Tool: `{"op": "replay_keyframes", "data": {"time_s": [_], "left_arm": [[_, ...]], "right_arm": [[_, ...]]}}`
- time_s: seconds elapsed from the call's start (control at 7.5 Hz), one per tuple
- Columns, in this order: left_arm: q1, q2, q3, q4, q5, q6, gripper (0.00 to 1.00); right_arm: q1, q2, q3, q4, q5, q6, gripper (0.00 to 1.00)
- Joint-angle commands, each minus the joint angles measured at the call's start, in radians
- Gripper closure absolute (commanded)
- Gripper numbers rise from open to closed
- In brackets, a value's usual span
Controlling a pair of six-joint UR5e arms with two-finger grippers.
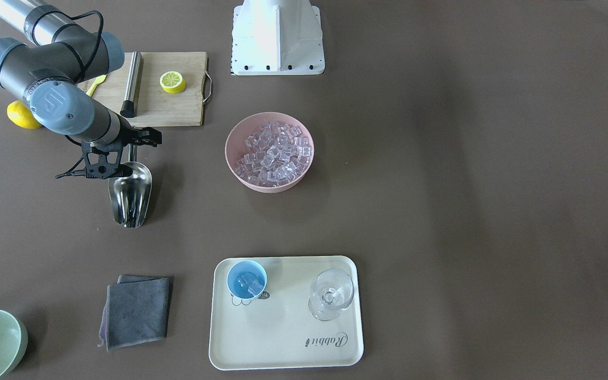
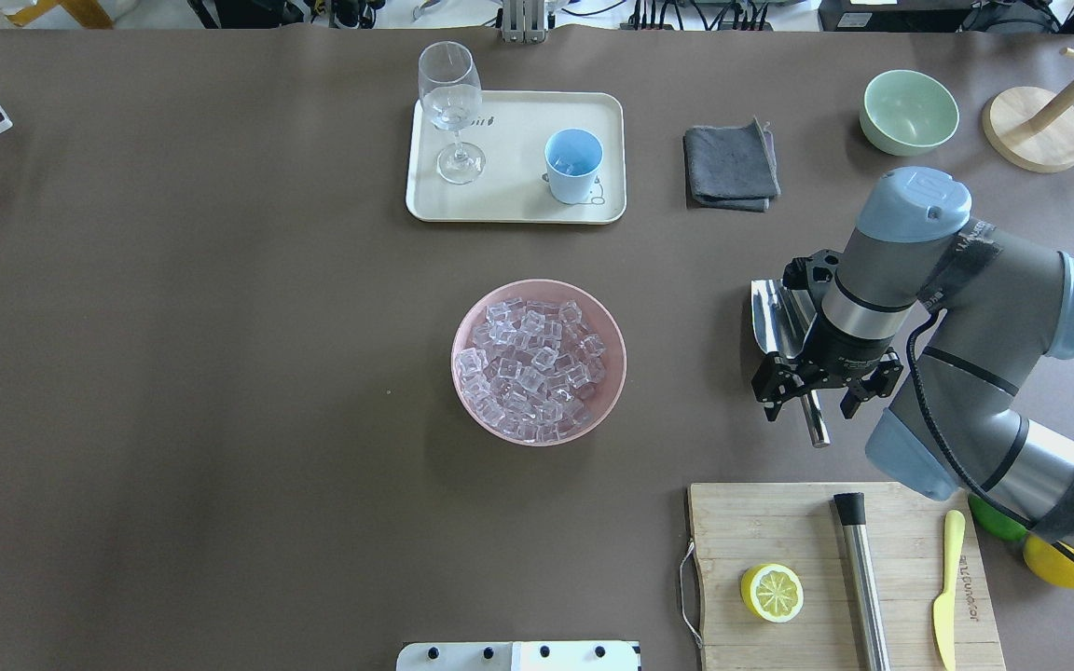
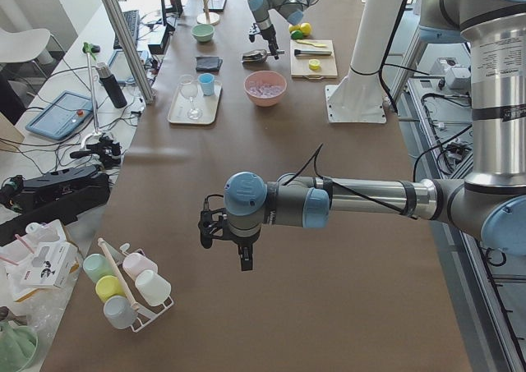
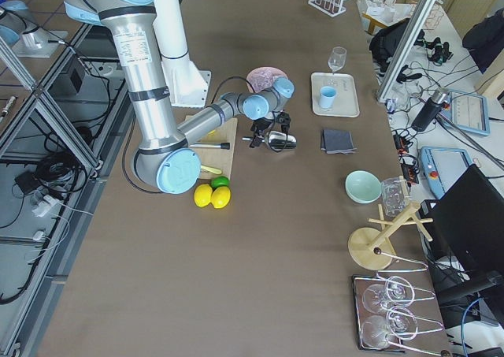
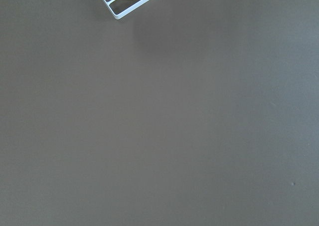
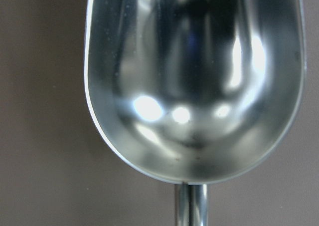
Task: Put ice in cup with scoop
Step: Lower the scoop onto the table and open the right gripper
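Note:
The shiny steel scoop (image 2: 773,317) lies on the table, its trough empty in the right wrist view (image 6: 194,86). My right gripper (image 2: 817,387) is open, one finger on each side of the scoop's thin handle (image 1: 132,153). The ice (image 2: 537,363) fills a pink bowl (image 1: 235,140) at the table's middle. The light-blue cup (image 1: 246,279) stands on a cream tray (image 2: 514,210) with a few cubes inside. My left gripper (image 3: 230,245) hovers over bare table far from these; I cannot tell whether it is open.
A clear stemmed glass (image 2: 451,102) shares the tray. A folded grey cloth (image 2: 728,168) and a pale-green bowl (image 2: 908,112) lie beyond the scoop. A cutting board (image 2: 779,522) holds half a lemon, a steel cylinder and a yellow knife.

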Motion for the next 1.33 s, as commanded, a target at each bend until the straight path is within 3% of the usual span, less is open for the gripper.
{"op": "replay_keyframes", "data": {"time_s": [0.0,0.4,0.8,1.07,1.2], "left_arm": [[0.000,0.001,0.001,0.000,0.000,0.000,0.01],[0.002,-0.001,0.001,0.000,0.000,0.000,0.01],[0.002,-0.001,0.003,0.000,0.000,0.000,0.01],[0.002,-0.002,0.009,0.000,0.000,0.000,0.01],[0.002,-0.002,0.009,0.000,0.000,0.000,0.01]], "right_arm": [[0.000,0.002,0.005,0.000,0.001,0.000,0.00],[0.050,-0.011,0.127,-0.009,-0.011,-0.003,0.01],[0.113,-0.026,0.194,-0.009,-0.183,-0.051,0.01],[0.191,-0.093,0.194,-0.011,-0.206,-0.297,0.01],[0.239,-0.138,0.194,-0.006,-0.208,-0.331,0.01]]}}
